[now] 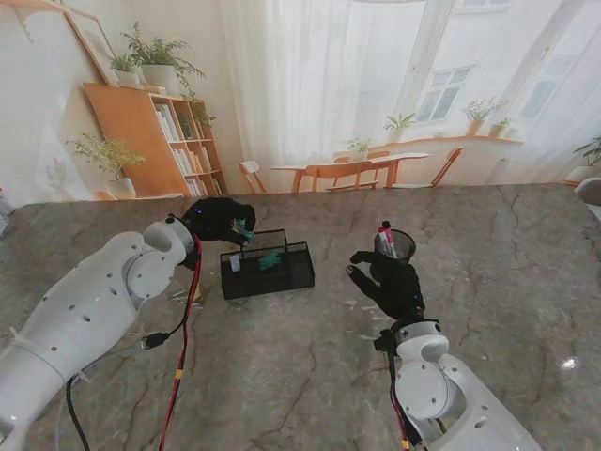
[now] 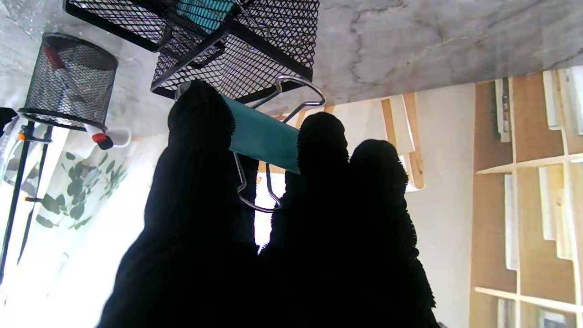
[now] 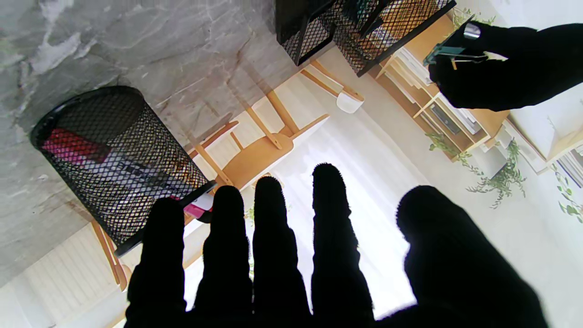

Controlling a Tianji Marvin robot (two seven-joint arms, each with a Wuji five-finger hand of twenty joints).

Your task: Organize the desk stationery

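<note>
Teal and steel-handled, a binder clip (image 2: 262,136) is pinched between the fingertips (image 2: 198,114) of the left hand (image 1: 218,220), held off the table just beside the far left corner of the black mesh tray (image 1: 300,272). Another teal clip (image 1: 272,259) is seen lying inside the tray. The right hand (image 1: 390,282) is spread wide and holds nothing, just beside the mesh pen cup (image 1: 402,246), where markers (image 1: 384,239) are kept upright.

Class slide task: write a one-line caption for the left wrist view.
Left robot hand pinching a teal binder clip near the black mesh organizer tray.
</note>
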